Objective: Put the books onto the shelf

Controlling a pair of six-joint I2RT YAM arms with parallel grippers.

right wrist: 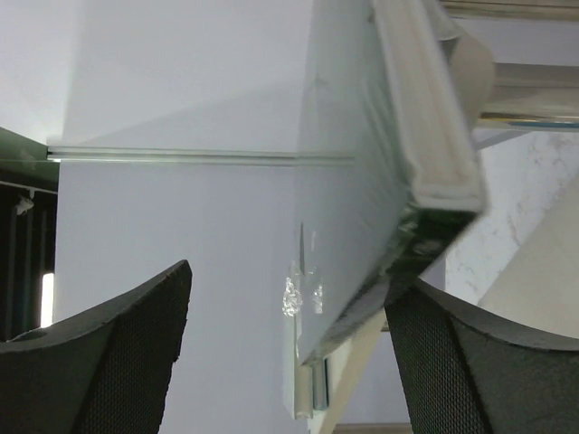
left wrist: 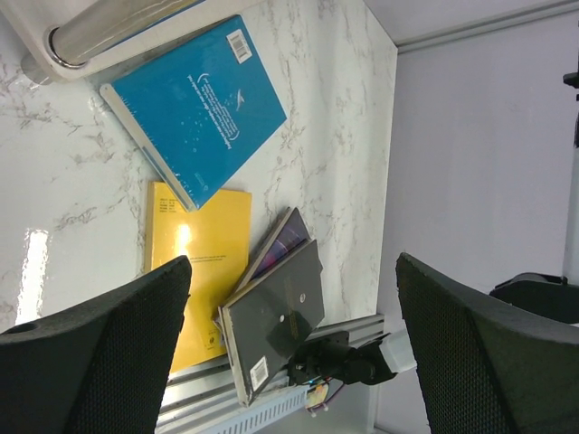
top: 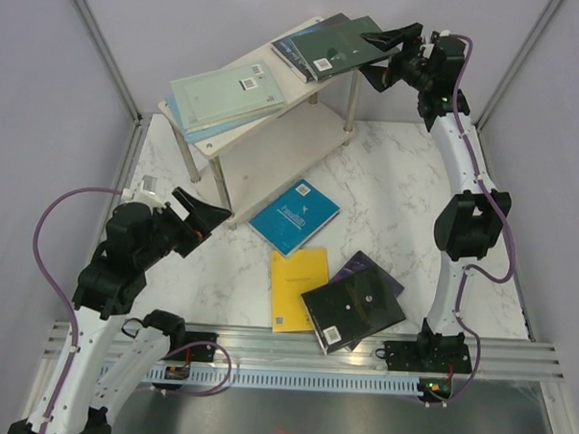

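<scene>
Lying flat on the pale wooden top board of the 2-tier shelf (top: pixel 273 154) are a pale green book (top: pixel 228 91) at the left and a dark green book (top: pixel 337 48) at the right end. The right gripper (top: pixel 368 59) has its textured black fingers spread wide about that book's edge. The left gripper (top: pixel 210 223) hovers open over the marble-patterned table (top: pixel 406 184), where a thin teal book (top: pixel 294 215), yellow book (top: pixel 298 287) and glossy black book (top: pixel 353 314) lie.

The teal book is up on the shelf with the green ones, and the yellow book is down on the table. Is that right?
Not quite. The teal book lies flat on the table too, just in front of the shelf, near the yellow book. The top external view shows it. The green books are on the shelf, as you said.
</scene>
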